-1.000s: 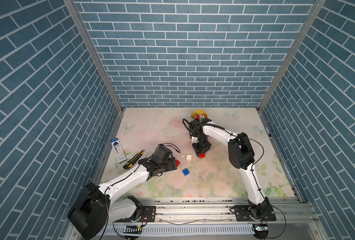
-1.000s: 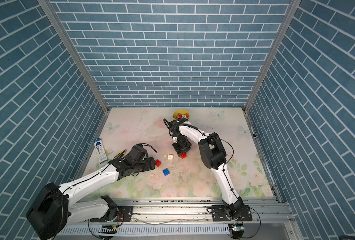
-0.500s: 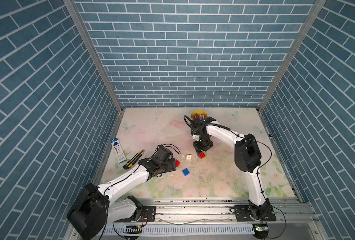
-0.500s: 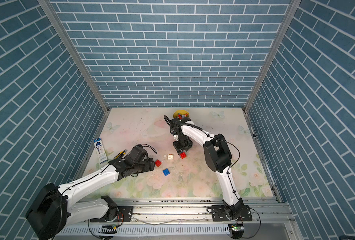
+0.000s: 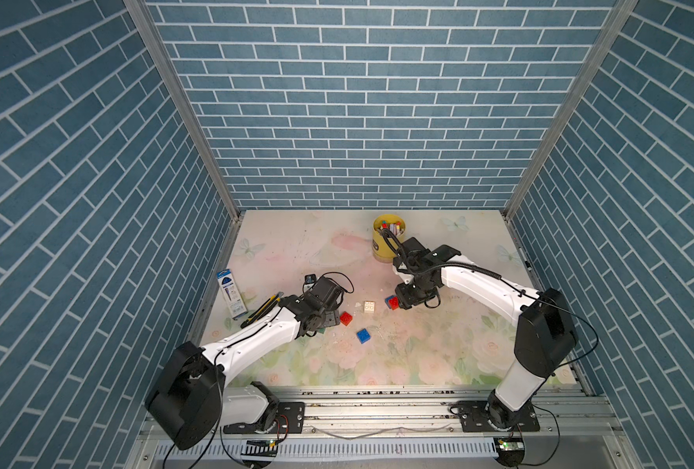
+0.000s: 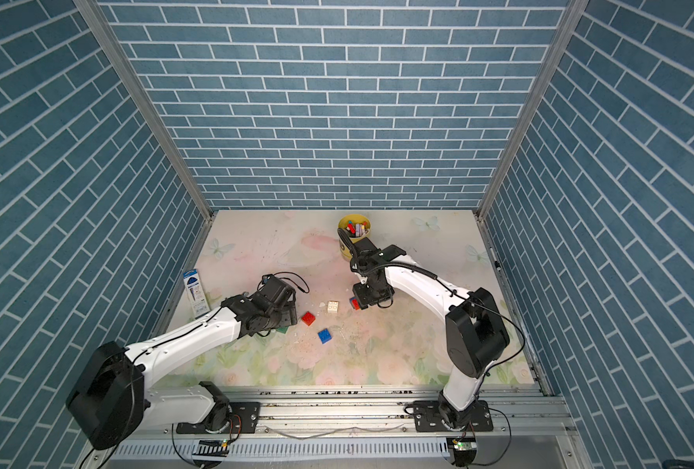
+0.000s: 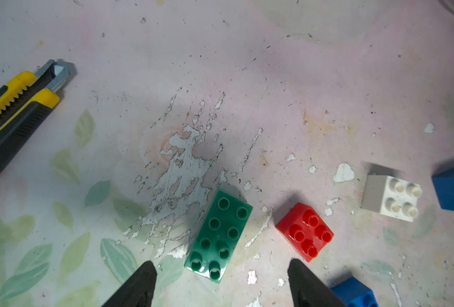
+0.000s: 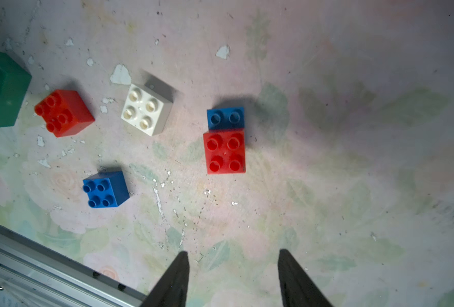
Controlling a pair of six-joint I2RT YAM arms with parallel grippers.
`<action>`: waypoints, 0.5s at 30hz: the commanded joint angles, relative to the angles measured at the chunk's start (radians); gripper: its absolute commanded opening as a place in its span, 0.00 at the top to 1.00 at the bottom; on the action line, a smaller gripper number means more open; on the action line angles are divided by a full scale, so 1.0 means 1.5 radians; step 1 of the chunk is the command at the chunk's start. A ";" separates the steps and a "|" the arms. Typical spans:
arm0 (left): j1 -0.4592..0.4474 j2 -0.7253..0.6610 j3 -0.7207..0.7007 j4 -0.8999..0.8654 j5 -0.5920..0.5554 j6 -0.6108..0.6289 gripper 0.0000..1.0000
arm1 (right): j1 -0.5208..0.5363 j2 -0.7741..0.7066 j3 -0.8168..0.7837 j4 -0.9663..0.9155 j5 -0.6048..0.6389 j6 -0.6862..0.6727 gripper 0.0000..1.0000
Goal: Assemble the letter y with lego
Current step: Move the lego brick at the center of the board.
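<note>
A long green lego brick (image 7: 218,235) lies studs up, its near end between the fingertips of my open left gripper (image 7: 220,263) without touching them. A red brick (image 7: 304,231) sits beside it, then a white brick (image 7: 390,198) and a loose blue brick (image 7: 353,293). In the right wrist view a red brick (image 8: 225,151) sits half over a blue brick (image 8: 225,118), joined. My right gripper (image 8: 232,252) stands open and empty a short way from that pair. Both top views show the red (image 5: 345,318), white (image 5: 369,307) and blue (image 5: 363,336) bricks between the arms. No Y shape shows.
A yellow cup of coloured sticks (image 5: 388,239) stands behind the right wrist. A yellow-black utility knife (image 7: 16,111) and a blue-white packet (image 5: 231,293) lie at the left. An aluminium rail (image 8: 48,263) runs along the front edge. Blue brick walls close in three sides.
My right arm has swung its elbow outward to the right, with the gripper staying by the red-and-blue pair. The left arm has barely moved, and the bricks lie where they were.
</note>
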 commanded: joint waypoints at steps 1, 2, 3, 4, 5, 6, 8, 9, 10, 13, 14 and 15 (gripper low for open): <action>0.002 0.034 0.025 -0.019 -0.032 0.016 0.22 | 0.003 -0.044 -0.040 0.058 -0.041 0.042 0.45; 0.002 0.043 0.028 -0.017 -0.032 0.017 0.22 | 0.002 -0.049 -0.049 0.065 -0.050 0.044 0.45; 0.003 0.052 0.031 -0.013 -0.033 0.015 0.22 | 0.003 -0.052 -0.056 0.069 -0.054 0.046 0.45; 0.004 0.060 0.033 -0.007 -0.031 0.016 0.22 | 0.004 -0.051 -0.060 0.072 -0.054 0.048 0.45; 0.006 0.069 0.034 0.001 -0.029 0.020 0.22 | 0.004 -0.049 -0.063 0.074 -0.055 0.050 0.45; 0.007 0.079 0.037 0.003 -0.032 0.022 0.22 | 0.005 -0.046 -0.065 0.076 -0.056 0.051 0.46; 0.011 0.099 0.045 0.005 -0.037 0.025 0.22 | 0.006 -0.042 -0.068 0.080 -0.060 0.051 0.46; 0.012 0.109 0.050 0.002 -0.042 0.023 0.23 | 0.007 -0.040 -0.068 0.080 -0.061 0.051 0.46; 0.014 0.118 0.053 0.001 -0.045 0.023 0.24 | 0.008 -0.039 -0.067 0.081 -0.061 0.051 0.46; 0.022 0.138 0.050 0.010 -0.042 0.028 0.26 | 0.009 -0.036 -0.067 0.081 -0.061 0.049 0.46; 0.023 0.143 0.046 0.015 -0.038 0.031 0.28 | 0.009 -0.036 -0.067 0.081 -0.061 0.049 0.46; 0.023 0.148 0.043 0.021 -0.031 0.033 0.29 | 0.009 -0.035 -0.067 0.080 -0.061 0.048 0.46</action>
